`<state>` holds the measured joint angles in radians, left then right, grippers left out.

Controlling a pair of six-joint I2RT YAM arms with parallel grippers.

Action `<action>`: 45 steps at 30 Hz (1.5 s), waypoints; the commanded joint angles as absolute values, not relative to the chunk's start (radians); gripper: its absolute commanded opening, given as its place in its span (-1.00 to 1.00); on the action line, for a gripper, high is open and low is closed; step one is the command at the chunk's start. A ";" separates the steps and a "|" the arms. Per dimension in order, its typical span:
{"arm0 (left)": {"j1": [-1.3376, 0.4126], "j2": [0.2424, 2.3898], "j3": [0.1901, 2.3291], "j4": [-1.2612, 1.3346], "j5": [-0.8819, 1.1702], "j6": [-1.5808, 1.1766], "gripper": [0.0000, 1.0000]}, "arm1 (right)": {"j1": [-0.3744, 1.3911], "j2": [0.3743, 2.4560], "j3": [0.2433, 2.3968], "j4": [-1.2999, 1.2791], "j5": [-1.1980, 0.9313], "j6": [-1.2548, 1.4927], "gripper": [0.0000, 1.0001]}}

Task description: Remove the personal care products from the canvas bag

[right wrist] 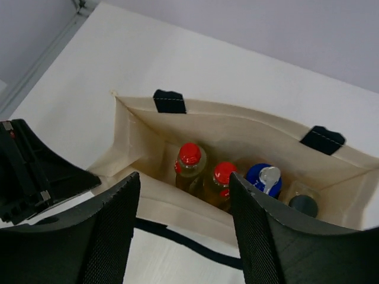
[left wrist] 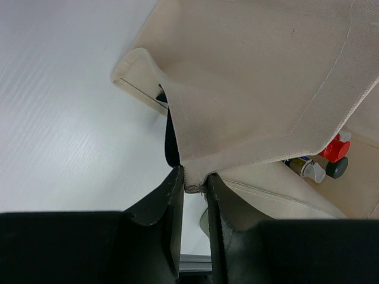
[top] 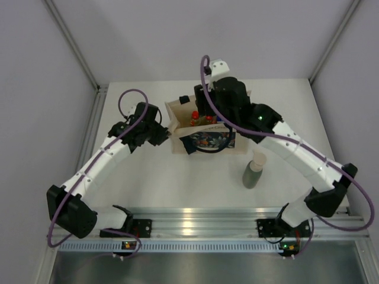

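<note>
Mid-table toward the back, bag (top: 232, 142) stands upright with its mouth open and the print panel facing the arm bases. Left gripper (left wrist: 195, 184) is at the bag's left end, clenched on the rim: left wrist view shows both fingers (left wrist: 170, 213) pinching a fold of canvas at the corner, nothing else between them. Right gripper (right wrist: 183, 180) hovers over the open mouth, jaws spread wide, gripping nothing; no contact with the bag or bottles that I can see. Right wrist view looks down between the jaws at bottles standing upright inside, in a row along the bag: one red-cap bottle (right wrist: 189, 155) at the end nearer the left gripper, second red-cap bottle (right wrist: 225, 174) just beside it, then blue-cap bottle (right wrist: 263, 177), then dark-cap bottle (right wrist: 303, 205) toward the other end. Bodies are mostly hidden by the front wall, only caps and shoulders show. Left wrist view also catches a pale grey cap (left wrist: 314, 170) just beside the dark cap; can't tell which bottle it belongs to. Two black handle ends (right wrist: 170, 102) are sewn on the bag's far rim, and the front handle hangs down over the print panel. Outside the bag, green bottle (top: 253, 171) with a beige cap stands upright on the table (top: 177, 183), near the bag's front right corner but not touching it, clear of both grippers.
</note>
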<state>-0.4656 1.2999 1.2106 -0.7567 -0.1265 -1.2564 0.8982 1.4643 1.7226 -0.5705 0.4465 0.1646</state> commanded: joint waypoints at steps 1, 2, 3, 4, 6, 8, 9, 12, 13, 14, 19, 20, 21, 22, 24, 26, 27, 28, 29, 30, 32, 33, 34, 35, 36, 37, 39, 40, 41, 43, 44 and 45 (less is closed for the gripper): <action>-0.468 1.276 1.213 -0.746 -0.106 -1.278 -1.00 | 0.844 1.589 1.851 -0.728 0.286 0.207 0.18; -0.466 1.273 1.213 -0.747 -0.106 -1.276 -1.00 | 0.821 1.648 1.902 -0.745 0.250 0.219 0.16; -0.466 1.273 1.210 -0.747 -0.107 -1.275 -1.00 | 0.815 1.678 1.928 -0.764 0.238 0.228 0.14; -0.468 1.261 1.206 -0.747 -0.120 -1.276 -1.00 | 0.807 1.727 1.949 -0.790 0.230 0.230 0.10; -0.466 1.250 1.200 -0.747 -0.133 -1.278 -1.00 | 0.807 1.767 2.006 -0.805 0.210 0.226 0.08; -0.466 1.238 1.197 -0.747 -0.146 -1.273 -1.00 | 0.807 1.818 2.049 -0.819 0.190 0.219 0.05; -0.466 1.235 1.197 -0.747 -0.149 -1.272 -1.00 | 0.807 1.836 2.065 -0.824 0.190 0.218 0.04; -0.466 1.233 1.197 -0.747 -0.152 -1.270 -1.00 | 0.801 1.893 2.101 -0.851 0.195 0.216 0.02; -0.465 1.235 1.197 -0.747 -0.152 -1.270 -1.00 | 0.796 1.914 2.105 -0.859 0.198 0.219 0.01; -0.465 1.233 1.195 -0.747 -0.150 -1.270 -1.00 | 0.792 1.922 2.105 -0.864 0.195 0.219 0.01; -0.466 1.232 1.186 -0.747 -0.147 -1.270 -1.00 | 0.779 1.954 2.092 -0.873 0.213 0.215 -0.01; -0.466 1.232 1.184 -0.747 -0.146 -1.270 -1.00 | 0.776 1.957 2.091 -0.873 0.215 0.215 -0.01; -0.466 1.232 1.181 -0.747 -0.144 -1.270 -1.00 | 0.773 1.960 2.089 -0.874 0.215 0.213 -0.02; -0.466 1.235 1.181 -0.747 -0.143 -1.269 -1.00 | 0.772 1.968 2.088 -0.873 0.216 0.212 -0.03; -0.466 1.236 1.181 -0.747 -0.141 -1.267 -1.00 | 0.767 1.976 2.086 -0.874 0.218 0.206 -0.03; -0.466 1.238 1.181 -0.747 -0.140 -1.266 -1.00 | 0.762 1.983 2.086 -0.873 0.218 0.203 -0.03; -0.466 1.239 1.181 -0.746 -0.138 -1.266 -1.00 | 0.761 1.988 2.086 -0.873 0.218 0.201 -0.04; -0.466 1.239 1.181 -0.747 -0.137 -1.264 -1.00 | 0.755 1.997 2.085 -0.871 0.216 0.199 -0.05; -0.465 1.241 1.181 -0.747 -0.135 -1.264 -1.00 | 0.752 2.002 2.085 -0.871 0.216 0.199 -0.06; -0.466 1.244 1.181 -0.747 -0.135 -1.262 -1.00 | 0.749 2.011 2.083 -0.871 0.216 0.196 -0.07; -0.466 1.246 1.183 -0.747 -0.132 -1.261 -1.00 | 0.744 2.022 2.086 -0.871 0.218 0.193 -0.07; -0.466 1.247 1.183 -0.746 -0.133 -1.259 -1.00 | 0.742 2.032 2.088 -0.870 0.219 0.193 -0.07; -0.466 1.247 1.183 -0.746 -0.132 -1.259 -1.00 | 0.741 2.036 2.094 -0.870 0.216 0.192 -0.08; -0.466 1.249 1.184 -0.747 -0.130 -1.259 -1.00 | 0.741 2.040 2.095 -0.870 0.218 0.192 -0.09; -0.466 1.249 1.186 -0.747 -0.130 -1.256 -1.00 | 0.741 2.051 2.100 -0.870 0.216 0.190 -0.11; -0.466 1.252 1.186 -0.747 -0.130 -1.256 -1.00 | 0.741 2.052 2.108 -0.870 0.213 0.189 -0.12; -0.465 1.255 1.187 -0.746 -0.132 -1.252 -1.00 | 0.741 2.062 2.118 -0.870 0.212 0.189 -0.14; -0.466 1.256 1.187 -0.747 -0.130 -1.252 -1.00 | 0.741 2.063 2.121 -0.870 0.210 0.187 -0.14; -0.466 1.261 1.187 -0.746 -0.126 -1.250 -1.00 | 0.741 2.066 2.126 -0.870 0.213 0.186 -0.14; -0.466 1.266 1.186 -0.747 -0.120 -1.250 -1.00 | 0.742 2.071 2.135 -0.870 0.212 0.183 -0.15; -0.466 1.267 1.186 -0.746 -0.120 -1.250 -1.00 | 0.741 2.071 2.137 -0.870 0.212 0.184 -0.14; -0.466 1.267 1.187 -0.746 -0.123 -1.249 -1.00 | 0.741 2.071 2.140 -0.870 0.212 0.181 -0.15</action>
<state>-0.4664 1.2652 1.1904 -0.7631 -0.1272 -1.2572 0.7486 2.0644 2.0804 -0.8623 0.2043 0.2005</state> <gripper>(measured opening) 0.240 0.430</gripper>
